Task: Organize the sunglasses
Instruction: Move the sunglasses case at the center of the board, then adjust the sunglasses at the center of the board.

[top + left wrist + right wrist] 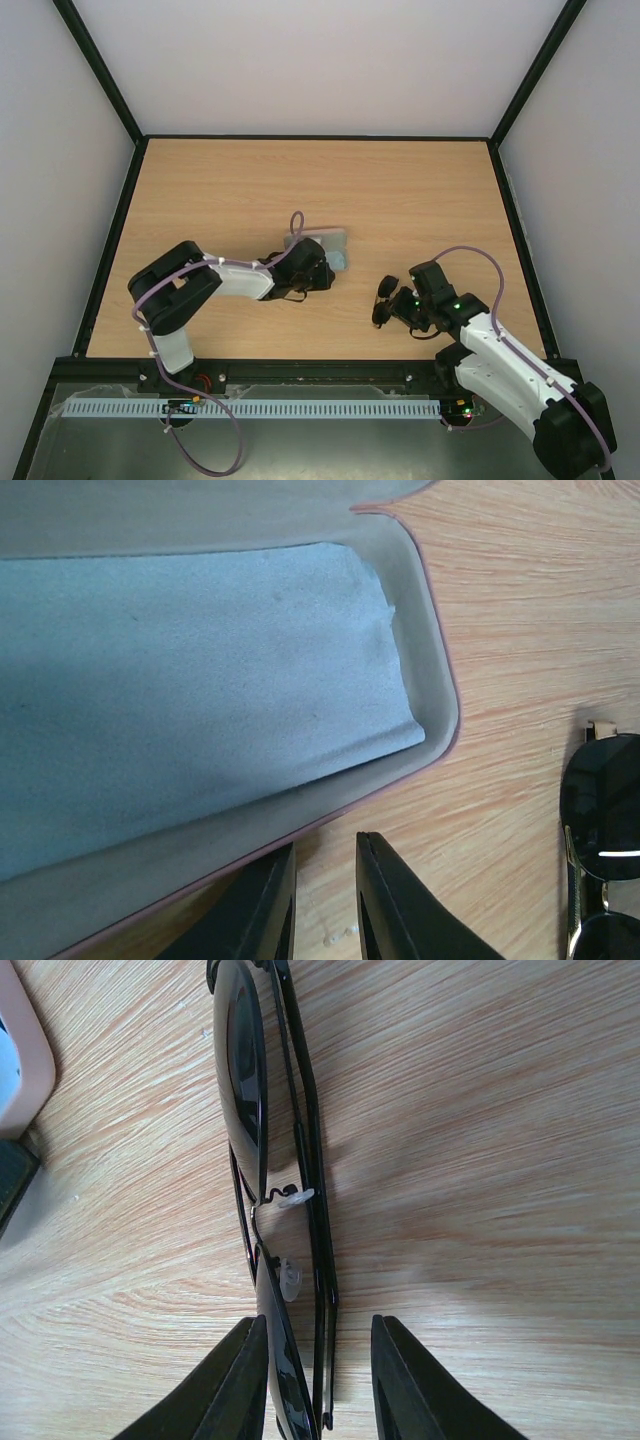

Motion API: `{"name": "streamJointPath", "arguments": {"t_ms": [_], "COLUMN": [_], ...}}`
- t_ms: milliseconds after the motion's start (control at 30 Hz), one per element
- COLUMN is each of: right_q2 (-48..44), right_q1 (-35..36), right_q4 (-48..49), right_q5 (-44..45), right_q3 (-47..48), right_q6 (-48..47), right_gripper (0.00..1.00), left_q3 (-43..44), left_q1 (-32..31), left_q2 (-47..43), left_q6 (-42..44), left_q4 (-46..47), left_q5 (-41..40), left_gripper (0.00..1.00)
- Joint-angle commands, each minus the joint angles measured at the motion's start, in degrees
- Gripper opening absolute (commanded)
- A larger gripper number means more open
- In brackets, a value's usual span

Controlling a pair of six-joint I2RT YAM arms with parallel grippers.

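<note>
1. Sunglasses (240, 1080): one small pair with round dark lenses, a thin dark wire frame and slim temple arms folded in. You are seeing them resting on edge on the light wooden table (480, 1160), to the right of the case and apart from it.
2. Right gripper (320, 1332): its two black fingers are straddling one end of the pair. The jaws are standing partly apart. One finger is sitting just beside a lens, and bare wood is showing between the other finger and the temple, so nothing is being clamped.
3. Pink rounded-rectangle case (440, 680) with grey lining: it is lying open on the table under your left arm.
4. Light blue soft cloth (200, 680): it is lying inside the case, covering its floor.
5. Left gripper (325, 852): it is sitting just beside the case's rim. The jaws are standing narrowly apart with only wood showing between them. You cannot tell whether a finger is touching the rim.
</note>
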Motion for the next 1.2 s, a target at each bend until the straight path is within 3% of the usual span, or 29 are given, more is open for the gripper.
{"name": "streamJointPath", "arguments": {"t_ms": [0,633,967,1167], "right_q2": [0.9,3.9,4.8,4.6], "right_q1": [0.1,0.2,0.8,2.1], "right_q4": [-0.5,2.1,2.2,3.0], "right_q5": [-0.5,-3.2,-3.3,-3.3], "right_q3": [1.2,3.3,2.5,1.4], "right_q6": [-0.2,-2.4,-2.0,-0.6], "right_gripper": [0.30,0.31,0.31,0.30], "left_q3": [0.5,1.5,0.1,-1.7], "left_q1": [1.5,5.6,3.1,2.7], "left_q2": [3.6,2.7,-7.2,-13.4], "left_q6": [3.0,7.0,4.8,3.7], "left_q4": [-5.4,-6.7,-9.1,-11.4], "left_q5": [-1.8,-0.8,0.4,0.6], "left_gripper": [0.20,0.21,0.42,0.46]}}
